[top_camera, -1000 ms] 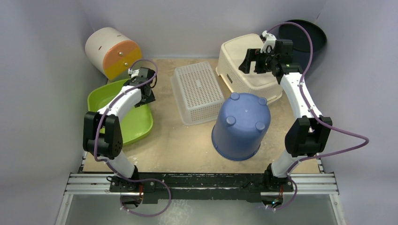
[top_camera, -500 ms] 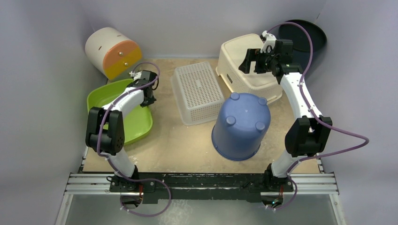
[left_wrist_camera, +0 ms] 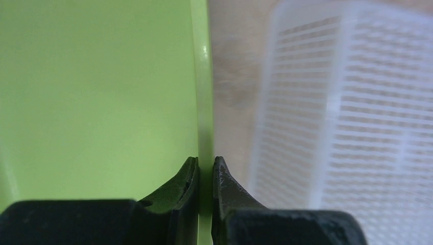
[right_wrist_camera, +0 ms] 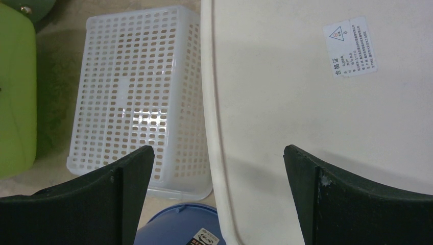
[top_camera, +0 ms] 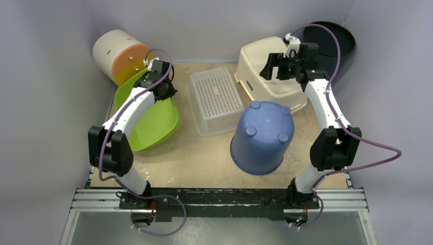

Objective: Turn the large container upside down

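Since its jaws pinch the rim, the left gripper [left_wrist_camera: 205, 161] holds the green tub [top_camera: 153, 122] tilted at the left, probably to tip it over; the right gripper [right_wrist_camera: 218, 153] hangs wide open over the cream bin [right_wrist_camera: 316, 92].

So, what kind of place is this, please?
Probably a robot test cell in a lab: plain grey walls enclose a table, a metal rail carries the left arm and right arm, and the left pincer grips a green tub.

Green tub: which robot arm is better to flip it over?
Left. The left gripper is shut on the rim of the green tub, which is tilted. The right gripper hangs open above the cream bin, far from the tub.
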`<act>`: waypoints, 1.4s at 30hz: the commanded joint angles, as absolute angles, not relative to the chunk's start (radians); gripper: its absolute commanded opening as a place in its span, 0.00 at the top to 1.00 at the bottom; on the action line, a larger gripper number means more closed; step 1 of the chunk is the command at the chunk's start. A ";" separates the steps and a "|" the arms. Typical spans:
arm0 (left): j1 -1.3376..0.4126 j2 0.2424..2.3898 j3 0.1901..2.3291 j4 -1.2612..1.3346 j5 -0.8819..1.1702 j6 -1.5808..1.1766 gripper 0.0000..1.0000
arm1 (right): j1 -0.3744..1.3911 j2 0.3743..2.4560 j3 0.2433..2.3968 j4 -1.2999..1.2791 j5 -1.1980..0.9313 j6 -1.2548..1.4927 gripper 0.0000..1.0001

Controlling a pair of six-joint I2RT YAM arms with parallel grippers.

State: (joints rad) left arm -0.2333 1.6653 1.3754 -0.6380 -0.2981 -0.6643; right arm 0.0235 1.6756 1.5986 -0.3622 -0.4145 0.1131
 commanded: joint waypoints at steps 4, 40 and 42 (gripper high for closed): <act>-0.270 1.478 1.499 -0.421 -0.083 -0.832 1.00 | 0.023 1.640 1.606 -0.344 -0.430 0.111 0.00; -0.151 1.384 0.651 1.061 0.165 -1.850 1.00 | 0.024 1.628 1.593 -0.343 -0.419 0.105 0.00; -0.135 1.352 0.599 1.002 0.174 -1.828 1.00 | 0.024 1.626 1.588 -0.339 -0.420 0.106 0.00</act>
